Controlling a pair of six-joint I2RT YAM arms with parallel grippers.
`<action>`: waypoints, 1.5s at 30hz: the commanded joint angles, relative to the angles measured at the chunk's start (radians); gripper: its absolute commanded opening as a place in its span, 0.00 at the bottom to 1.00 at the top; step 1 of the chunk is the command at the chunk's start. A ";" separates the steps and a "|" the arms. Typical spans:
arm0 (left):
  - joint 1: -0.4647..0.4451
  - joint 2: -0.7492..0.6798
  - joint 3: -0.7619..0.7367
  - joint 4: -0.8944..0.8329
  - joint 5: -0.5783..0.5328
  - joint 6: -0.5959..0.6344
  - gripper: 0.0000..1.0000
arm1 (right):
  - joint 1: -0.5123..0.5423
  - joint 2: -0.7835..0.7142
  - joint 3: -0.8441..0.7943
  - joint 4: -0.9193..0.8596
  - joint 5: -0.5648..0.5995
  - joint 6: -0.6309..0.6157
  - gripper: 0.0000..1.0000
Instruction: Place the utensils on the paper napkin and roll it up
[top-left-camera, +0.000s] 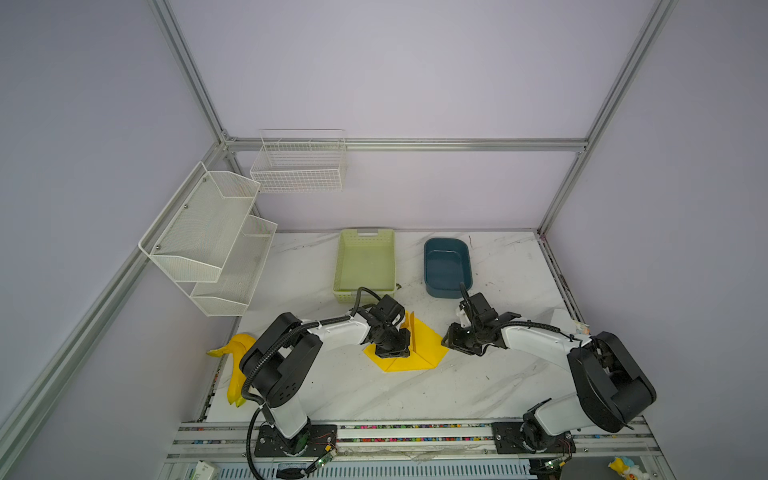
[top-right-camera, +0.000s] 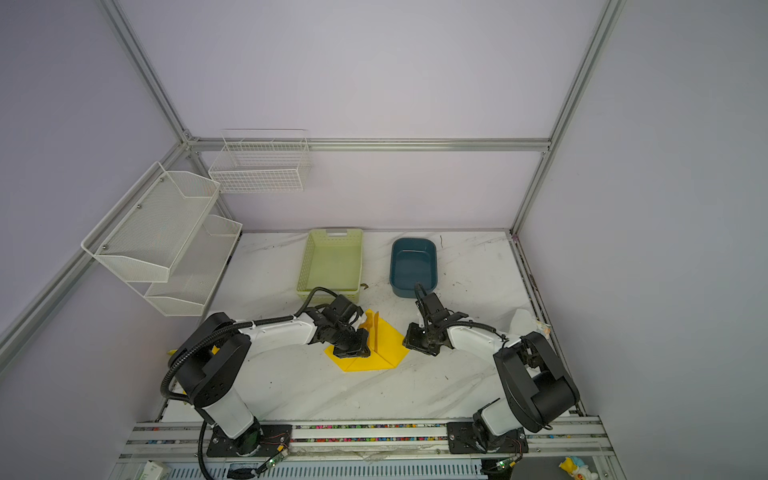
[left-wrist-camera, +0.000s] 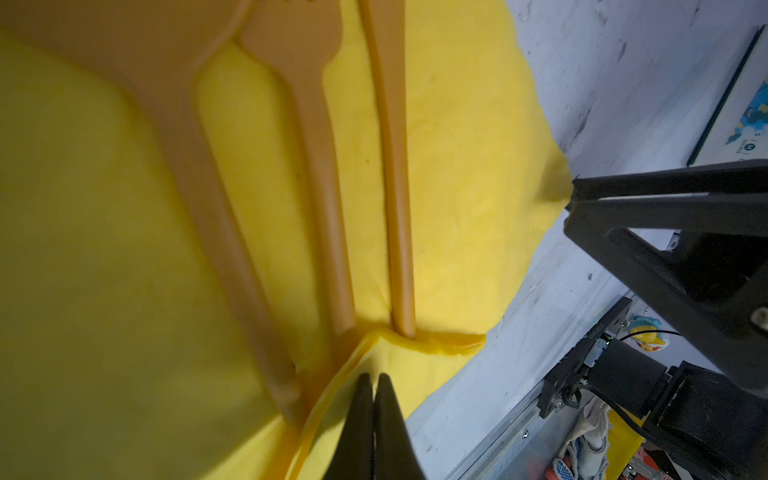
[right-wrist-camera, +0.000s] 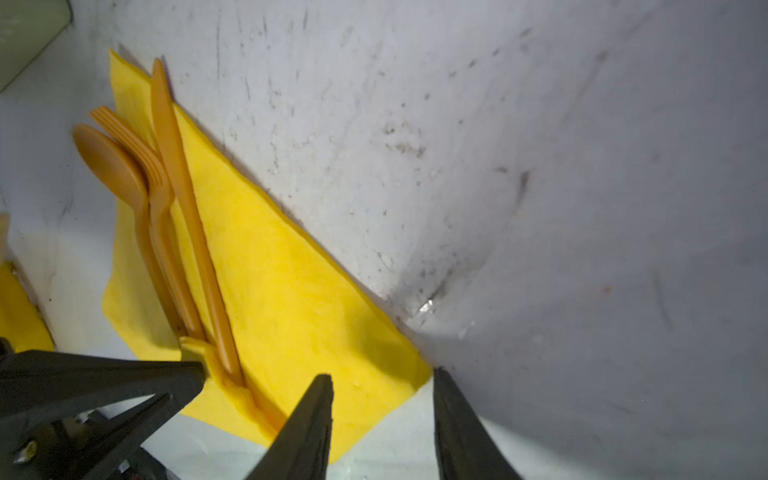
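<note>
Though near basket (top-left-camera: 338, 266), utensils (right-wrist-camera: 183, 199) on napkin (right-wrist-camera: 291, 299).

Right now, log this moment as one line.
left claw: shut on paper napkin fold | right claw: open by its corner | spoon, fork, knife: on napkin

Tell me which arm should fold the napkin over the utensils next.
Right, probably. The right gripper, open, straddles a free corner of the napkin; the left gripper is shut on its folded edge by the utensils, pinning it.
</note>
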 joint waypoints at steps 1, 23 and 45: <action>-0.001 0.004 0.055 -0.003 0.002 0.014 0.05 | -0.004 -0.003 -0.019 0.071 -0.098 -0.005 0.43; 0.000 -0.004 0.051 -0.003 -0.002 0.017 0.05 | -0.009 -0.045 -0.023 -0.031 0.121 0.038 0.47; 0.000 -0.005 0.054 -0.006 -0.001 0.016 0.05 | -0.010 0.054 -0.105 0.365 -0.291 0.096 0.47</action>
